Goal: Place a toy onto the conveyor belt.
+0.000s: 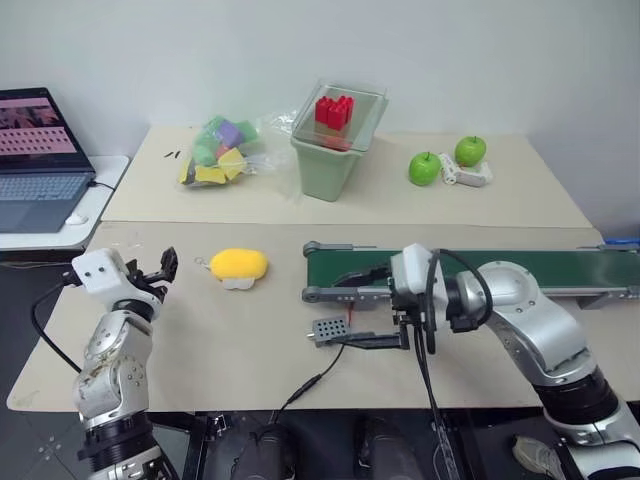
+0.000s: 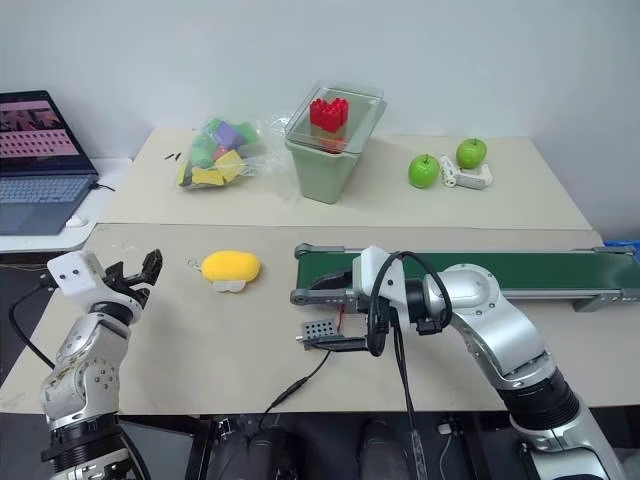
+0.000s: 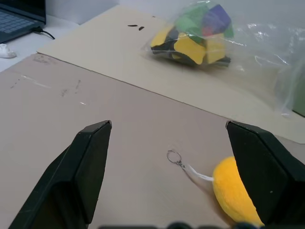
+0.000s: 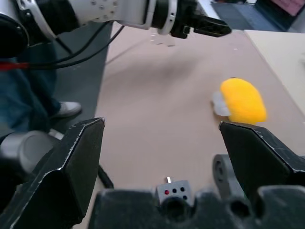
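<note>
Toy (image 1: pixel 238 265) sitting loose on the table (image 1: pixel 240 350)
Both grippers, left (image 1: pixel 163 266) and right (image 4: pixel 162 157), gape empty; conveyor belt (image 1: pixel 520 268) at toy's 3 o'clock.

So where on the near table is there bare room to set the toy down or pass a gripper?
Bare tabletop lies between the left gripper and the toy, and along the near edge from below the toy to the control box. The belt top is bare toward its right end. It is crowded at the belt's left end, where the right gripper, box and cable meet.
</note>
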Tool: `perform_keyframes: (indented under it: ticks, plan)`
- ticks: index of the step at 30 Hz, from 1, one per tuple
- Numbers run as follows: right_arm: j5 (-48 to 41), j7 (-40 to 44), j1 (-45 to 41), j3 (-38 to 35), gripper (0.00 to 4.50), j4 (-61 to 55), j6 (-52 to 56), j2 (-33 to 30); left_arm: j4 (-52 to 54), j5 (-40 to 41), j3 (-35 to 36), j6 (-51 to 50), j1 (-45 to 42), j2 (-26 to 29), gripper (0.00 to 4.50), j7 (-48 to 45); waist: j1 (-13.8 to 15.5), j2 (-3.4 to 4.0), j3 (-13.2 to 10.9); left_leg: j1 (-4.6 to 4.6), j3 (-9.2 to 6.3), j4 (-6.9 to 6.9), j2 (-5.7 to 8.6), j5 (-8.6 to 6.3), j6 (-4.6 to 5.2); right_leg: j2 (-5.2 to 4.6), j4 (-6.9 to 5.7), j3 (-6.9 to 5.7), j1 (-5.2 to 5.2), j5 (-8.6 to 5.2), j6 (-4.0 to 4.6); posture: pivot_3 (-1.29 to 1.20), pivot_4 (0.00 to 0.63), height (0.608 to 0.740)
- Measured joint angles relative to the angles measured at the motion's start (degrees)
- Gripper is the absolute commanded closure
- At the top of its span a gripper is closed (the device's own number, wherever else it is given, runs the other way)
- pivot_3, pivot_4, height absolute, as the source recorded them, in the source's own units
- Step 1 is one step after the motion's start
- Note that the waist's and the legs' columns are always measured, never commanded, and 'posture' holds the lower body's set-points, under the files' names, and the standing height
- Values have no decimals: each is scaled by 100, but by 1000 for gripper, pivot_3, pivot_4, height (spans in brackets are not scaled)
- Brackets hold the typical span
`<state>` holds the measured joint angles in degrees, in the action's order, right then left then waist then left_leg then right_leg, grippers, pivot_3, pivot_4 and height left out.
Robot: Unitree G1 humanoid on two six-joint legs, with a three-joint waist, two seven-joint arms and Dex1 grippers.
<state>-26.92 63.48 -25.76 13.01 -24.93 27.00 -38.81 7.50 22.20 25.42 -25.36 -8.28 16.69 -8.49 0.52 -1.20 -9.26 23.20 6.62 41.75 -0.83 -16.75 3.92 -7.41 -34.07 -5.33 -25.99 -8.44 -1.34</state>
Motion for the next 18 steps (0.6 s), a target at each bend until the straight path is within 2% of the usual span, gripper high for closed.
perform_keyframes:
  ticks: [1, 5, 9, 12, 14, 18]
  plan:
    - [-12, 10, -4, 0, 0, 0, 9, 0, 25, -141, -168, 48, 108, 131, 383, -82, 0, 0, 0, 1, 1, 0, 0, 0, -2, 0, -1, 0, -3, -1, 2, 0, 150, 740]
    - [-25, 7, -13, 4, 0, 6, 84, 36, 37, -1221, -1130, 792, 465, 1278, 383, -758, 9, 1, 0, 7, 2, -6, -4, 3, -12, 1, -4, -6, -18, -7, 16, 0, 150, 740]
    - [-14, 1, 5, 12, 0, 30, 87, 38, -206, -1927, -1557, 1542, 464, 2116, 383, -1292, 20, 2, -1, 9, 0, -12, -4, 1, -14, -5, 1, -11, -20, -10, 21, 0, 150, 740]
    - [-14, -15, 41, 13, 0, 61, 90, 57, -475, -3086, -2366, 2239, 427, 2941, 383, -1524, 23, 4, -2, 10, 3, -18, -3, -15, -42, -6, 0, -12, -24, -10, 21, 0, 150, 740]
    - [-11, -39, 124, 12, 0, 77, 91, 74, -593, -3864, -2848, 2421, 281, 3167, 383, -1544, 31, 5, -2, 11, 3, -19, -3, -18, -47, -7, 1, -14, -24, -10, 21, 0, 150, 740]
    - [31, -186, 208, 7, 0, 83, 101, 138, -729, -5298, -3767, 2399, 123, 3101, 383, -1359, 22, 6, -2, 13, 7, -21, -3, -10, -34, -6, -1, -12, -27, -10, 20, 0, 150, 740]
